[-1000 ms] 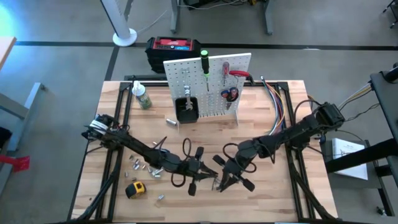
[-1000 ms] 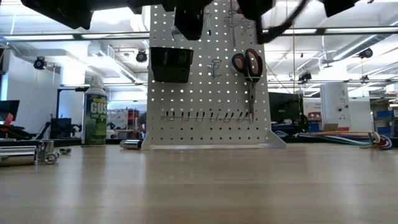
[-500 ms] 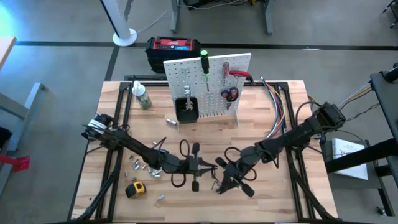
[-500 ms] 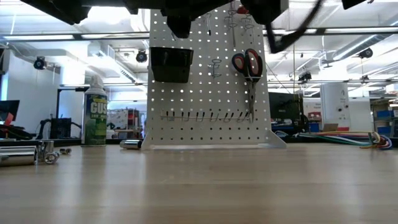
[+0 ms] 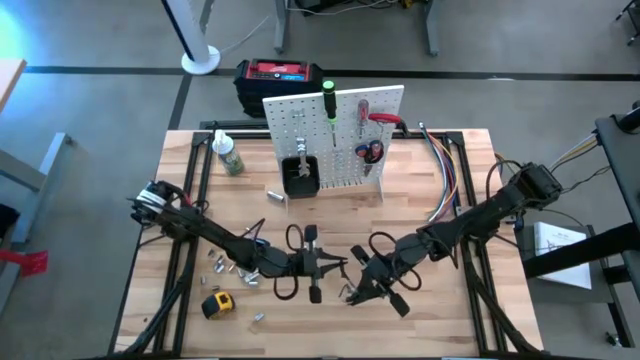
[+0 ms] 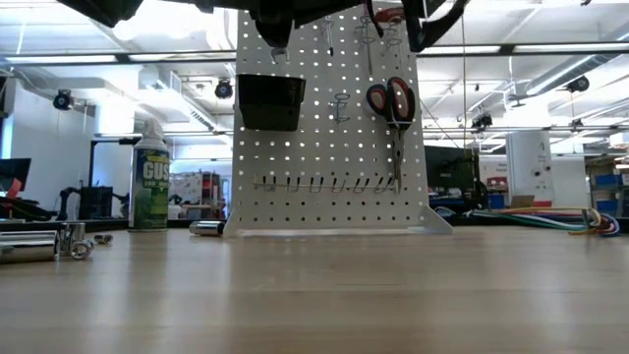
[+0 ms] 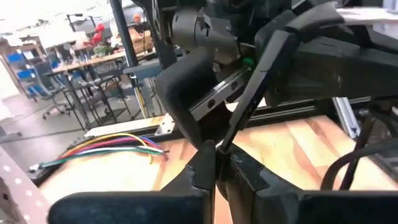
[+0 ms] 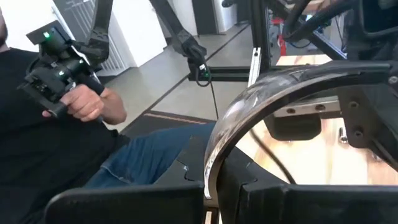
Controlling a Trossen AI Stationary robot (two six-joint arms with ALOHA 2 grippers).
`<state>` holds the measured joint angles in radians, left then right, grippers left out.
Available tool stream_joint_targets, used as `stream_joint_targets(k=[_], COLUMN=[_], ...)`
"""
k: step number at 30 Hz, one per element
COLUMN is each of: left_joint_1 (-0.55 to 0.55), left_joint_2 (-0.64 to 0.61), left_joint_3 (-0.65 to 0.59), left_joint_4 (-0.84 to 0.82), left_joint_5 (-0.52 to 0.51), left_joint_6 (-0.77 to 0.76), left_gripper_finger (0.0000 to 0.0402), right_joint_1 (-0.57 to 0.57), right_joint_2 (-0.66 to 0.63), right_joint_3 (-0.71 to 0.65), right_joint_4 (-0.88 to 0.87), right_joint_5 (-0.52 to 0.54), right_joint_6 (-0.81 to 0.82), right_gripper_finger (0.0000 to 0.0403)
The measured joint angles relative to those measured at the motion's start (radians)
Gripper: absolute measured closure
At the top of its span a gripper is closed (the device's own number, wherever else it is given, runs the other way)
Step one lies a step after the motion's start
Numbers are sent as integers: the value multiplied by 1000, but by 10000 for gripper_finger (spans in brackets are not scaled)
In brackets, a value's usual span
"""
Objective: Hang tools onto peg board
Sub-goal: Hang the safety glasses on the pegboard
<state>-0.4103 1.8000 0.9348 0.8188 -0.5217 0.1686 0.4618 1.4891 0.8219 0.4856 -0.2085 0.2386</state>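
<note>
Both arms are meeting near the front edge of the table. The right gripper (image 5: 362, 290) is clamped shut on the glasses (image 8: 261, 99), pinching the clear lens rim, as its wrist view shows. The left gripper (image 5: 318, 263) is closed too, nipping a thin dark arm of the same glasses (image 7: 245, 93), so this reads as a handover or re-grip. The peg board (image 5: 335, 140) is standing upright at the back edge, well apart, already carrying a screwdriver (image 5: 328, 103) and scissors (image 5: 369, 152). Judgement: one gripper should be letting go only once the other has a firm hold, then carrying the glasses level to a free hook.
</note>
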Motion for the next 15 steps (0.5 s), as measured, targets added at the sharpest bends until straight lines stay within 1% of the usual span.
stream_joint_targets(k=[3, 5, 12, 15], left_joint_1=[-1, -2, -1, -2], left_joint_2=[-3, -6, -11, -14], left_joint_3=[0, 0, 0, 0], left_joint_4=[10, -3, -4, -12], left_joint_5=[2, -3, 7, 8], left_joint_6=[29, 32, 47, 43], left_gripper_finger=[385, 372, 297, 272], right_joint_1=[0, 0, 5, 8], right_joint_2=[0, 0, -4, -4], right_joint_3=[0, 2, 3, 3], right_joint_4=[11, 30, 58, 56], right_joint_5=[-1, -11, -13, -12], right_joint_6=[-4, -13, -19, -19], right_gripper_finger=[403, 403, 403, 403])
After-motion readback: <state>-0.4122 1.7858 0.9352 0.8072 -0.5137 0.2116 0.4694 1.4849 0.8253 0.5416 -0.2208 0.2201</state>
